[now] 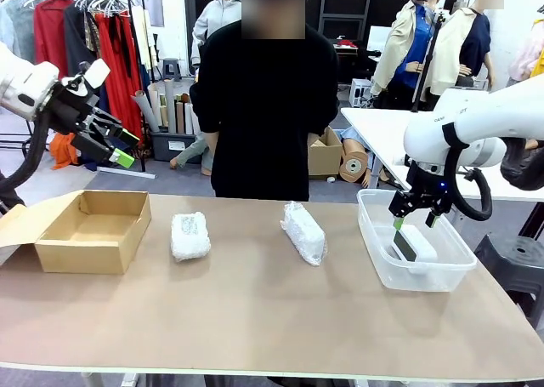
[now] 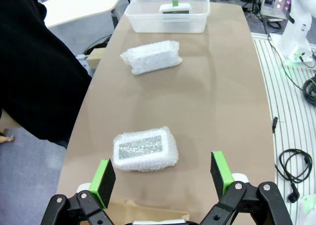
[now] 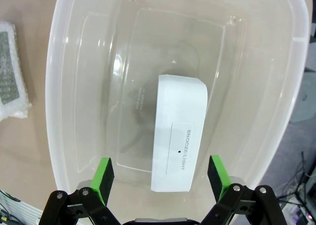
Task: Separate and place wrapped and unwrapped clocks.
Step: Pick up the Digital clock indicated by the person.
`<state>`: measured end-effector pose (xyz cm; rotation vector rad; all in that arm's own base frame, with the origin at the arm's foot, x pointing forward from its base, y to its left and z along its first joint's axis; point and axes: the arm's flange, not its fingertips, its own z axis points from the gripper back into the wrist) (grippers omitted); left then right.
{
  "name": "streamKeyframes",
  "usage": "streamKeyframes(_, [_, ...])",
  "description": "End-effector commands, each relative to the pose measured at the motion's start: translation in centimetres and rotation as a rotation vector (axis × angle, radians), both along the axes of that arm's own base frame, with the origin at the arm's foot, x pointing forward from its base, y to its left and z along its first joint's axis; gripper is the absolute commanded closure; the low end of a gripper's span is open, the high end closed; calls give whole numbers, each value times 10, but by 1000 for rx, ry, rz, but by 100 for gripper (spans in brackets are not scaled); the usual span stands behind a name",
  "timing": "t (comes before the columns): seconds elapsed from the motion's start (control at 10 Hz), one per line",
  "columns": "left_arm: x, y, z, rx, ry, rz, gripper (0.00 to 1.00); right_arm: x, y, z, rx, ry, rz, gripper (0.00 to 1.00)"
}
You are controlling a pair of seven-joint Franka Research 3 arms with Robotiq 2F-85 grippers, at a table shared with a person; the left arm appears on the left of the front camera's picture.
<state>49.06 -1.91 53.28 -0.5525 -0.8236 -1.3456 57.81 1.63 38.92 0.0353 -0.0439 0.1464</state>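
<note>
The left arm comes in high from the left side, raised above the open brown cardboard box (image 1: 85, 255). Its left gripper (image 1: 126, 147) (image 2: 163, 173) is tilted down toward the tan table (image 1: 255, 319), jaws spread wide and empty. In its wrist view, the nearer white bubble-wrapped clock bundle (image 1: 189, 235) (image 2: 144, 149) lies on the table between the green pads, well below them. The second wrapped bundle (image 1: 303, 232) (image 2: 151, 57) lies farther along, in front of the person in black (image 1: 263, 106). The right arm bends down over the clear plastic tub (image 1: 425, 276) (image 3: 54, 86) at the table's right end. Its right gripper (image 1: 414, 219) (image 3: 160, 173) points straight down into the tub, fully released and gripping nothing. The bare white rounded-rectangular clock (image 1: 414, 244) (image 3: 178, 146) lies on the tub floor beneath it.
</note>
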Motion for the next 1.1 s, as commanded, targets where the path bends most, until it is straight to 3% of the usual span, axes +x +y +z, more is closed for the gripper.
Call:
streamKeyframes(0.0, [-1, -1, 2, -10, -1, 0, 0, 0, 0, 0, 0, 0, 0, 0])
streamKeyframes(0.2, [-1, -1, 2, -10, -1, 0, 0, -5, 0, 18, 79, 37, 151, 0])
streamKeyframes(0.6, [-1, -1, 2, -10, -1, 0, 0, -14, 14, 49, 217, -8, 424, 0])
streamKeyframes(0.7, [-1, -1, 2, -10, -1, 0, 0, -16, 17, 57, 277, -3, 543, 0])
streamKeyframes(0.8, [-1, -1, 2, -10, -1, 0, 0, -15, 24, 60, 293, -34, 622, 0])
streamKeyframes(1.0, [-1, -1, 2, -10, -1, 0, 0, -19, 39, 80, 353, -153, 914, 0])
